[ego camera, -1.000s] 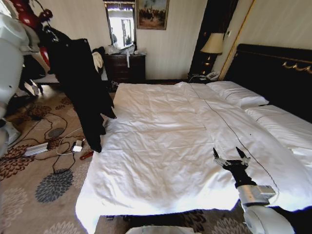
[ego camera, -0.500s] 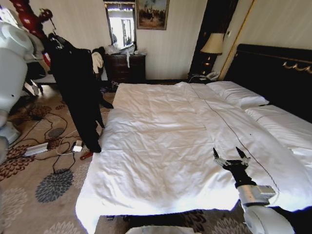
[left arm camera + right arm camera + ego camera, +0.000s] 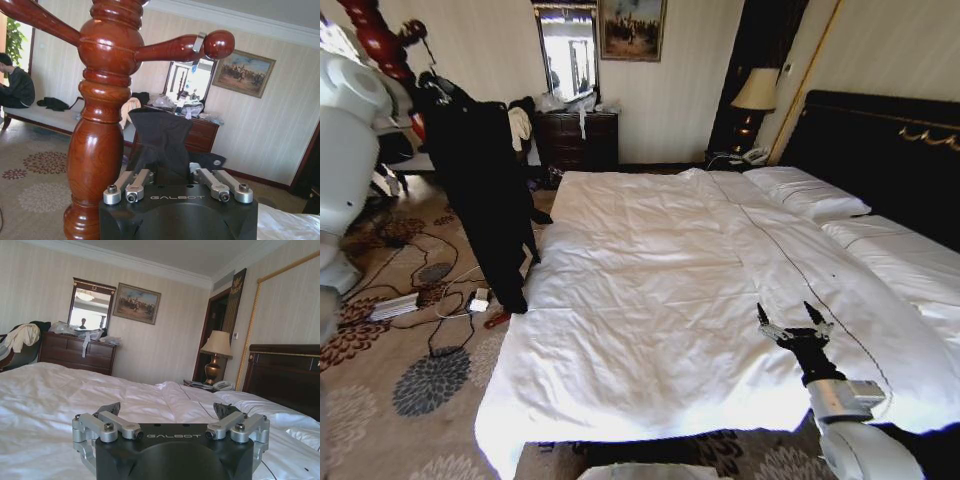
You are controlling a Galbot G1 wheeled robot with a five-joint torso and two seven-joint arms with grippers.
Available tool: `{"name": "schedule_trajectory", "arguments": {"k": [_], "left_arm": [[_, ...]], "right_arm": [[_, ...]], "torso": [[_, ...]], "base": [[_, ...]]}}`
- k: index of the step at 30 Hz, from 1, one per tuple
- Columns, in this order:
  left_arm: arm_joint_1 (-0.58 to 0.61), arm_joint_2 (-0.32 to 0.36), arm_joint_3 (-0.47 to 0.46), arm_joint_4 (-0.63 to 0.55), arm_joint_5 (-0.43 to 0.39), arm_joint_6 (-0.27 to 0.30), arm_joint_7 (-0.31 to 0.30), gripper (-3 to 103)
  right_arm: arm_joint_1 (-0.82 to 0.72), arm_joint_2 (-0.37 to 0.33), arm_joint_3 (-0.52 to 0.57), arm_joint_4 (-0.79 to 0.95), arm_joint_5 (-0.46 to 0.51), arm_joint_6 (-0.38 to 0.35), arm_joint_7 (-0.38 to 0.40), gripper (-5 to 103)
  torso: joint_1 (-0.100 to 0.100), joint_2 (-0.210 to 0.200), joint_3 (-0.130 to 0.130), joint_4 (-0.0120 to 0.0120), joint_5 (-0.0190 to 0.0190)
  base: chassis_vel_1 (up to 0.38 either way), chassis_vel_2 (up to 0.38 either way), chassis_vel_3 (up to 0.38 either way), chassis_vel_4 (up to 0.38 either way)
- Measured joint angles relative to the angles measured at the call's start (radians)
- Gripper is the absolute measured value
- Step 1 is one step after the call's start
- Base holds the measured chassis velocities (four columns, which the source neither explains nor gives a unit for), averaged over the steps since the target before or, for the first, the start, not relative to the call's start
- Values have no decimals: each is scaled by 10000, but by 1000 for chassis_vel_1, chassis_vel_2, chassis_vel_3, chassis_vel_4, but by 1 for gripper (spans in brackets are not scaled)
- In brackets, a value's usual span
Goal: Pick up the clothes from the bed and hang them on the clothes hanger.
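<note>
The clothes [image 3: 480, 190], a long black coat, hang straight down beside the bed's [image 3: 650, 280] left edge, off the sheets. The clothes hanger's silver hook [image 3: 198, 42] sits over a peg of the reddish-brown coat stand [image 3: 97, 135]; its black shoulders [image 3: 435, 85] show at the coat's top. My left gripper [image 3: 170, 172] is close to the stand, opening, with the black fabric [image 3: 160, 140] beyond its fingers. My left arm [image 3: 345, 130] reaches up at the far left. My right gripper [image 3: 790, 320] rests open over the bed's near right part, holding nothing [image 3: 167, 410].
Cables and a power strip [image 3: 395, 305] lie on the patterned carpet left of the bed. A dark dresser with a mirror [image 3: 575, 135] stands at the back wall, a lamp [image 3: 757, 90] by the black headboard [image 3: 890, 150].
The coat has swung left toward the stand and now hangs narrower and straighter. My left arm has shifted with it. The right arm has not moved.
</note>
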Motion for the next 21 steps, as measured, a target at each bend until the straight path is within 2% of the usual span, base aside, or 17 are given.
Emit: {"name": "schedule_trajectory", "arguments": {"k": [1,4,7,9,12,13,14,16,17,19,20,21], "left_arm": [[50,94,-45,-175,-33,30,-32,43],[136,251,-94,-449,-89,54,-62,48],[504,705,-389,-1191,-251,162,-241,64],[635,844,-477,-1427,-308,196,-275,64],[1540,1605,-1113,-2689,-601,223,-303,81],[1540,1605,-1113,-2689,-601,223,-303,81],[1827,1796,-1330,-3036,-664,181,-286,86],[2584,2322,-1859,-3972,-1031,-169,-298,96],[3145,2683,-2192,-4549,-1350,-638,-322,98],[3279,2761,-2275,-4662,-1386,-749,-324,98],[4072,3218,-2707,-5266,-1436,-1446,-285,100],[4495,3502,-2908,-5623,-1497,-1814,-261,100]], "right_arm": [[0,0,0,-1,0,0,0,100],[0,0,0,0,0,0,0,100],[0,0,0,-1,0,0,0,100],[0,0,0,0,0,0,0,100],[-1,0,0,0,0,0,0,100],[-1,0,0,0,0,0,0,100],[0,0,0,0,0,0,1,100],[0,0,0,0,0,0,0,100],[0,0,-1,0,0,0,0,100],[0,0,0,0,0,1,0,100],[-1,0,0,-1,0,1,1,100],[0,0,0,0,0,1,1,100]], "torso": [[0,0,0,-4,3],[0,0,0,-4,5],[0,0,0,0,2],[-1,0,0,1,2],[0,0,0,-3,2],[0,0,0,-3,2],[0,0,0,-1,1],[-1,0,0,2,-1],[-1,0,0,0,4],[-2,1,-1,-2,5],[-1,0,0,-4,3],[-1,0,0,-1,2]], "base": [[0,0,0,0],[0,0,0,0],[0,0,0,0],[0,0,0,0],[0,0,0,0],[0,0,0,0],[0,0,0,0],[0,0,0,0],[0,0,0,0],[0,0,0,0],[0,0,0,0],[0,0,0,0]]}}
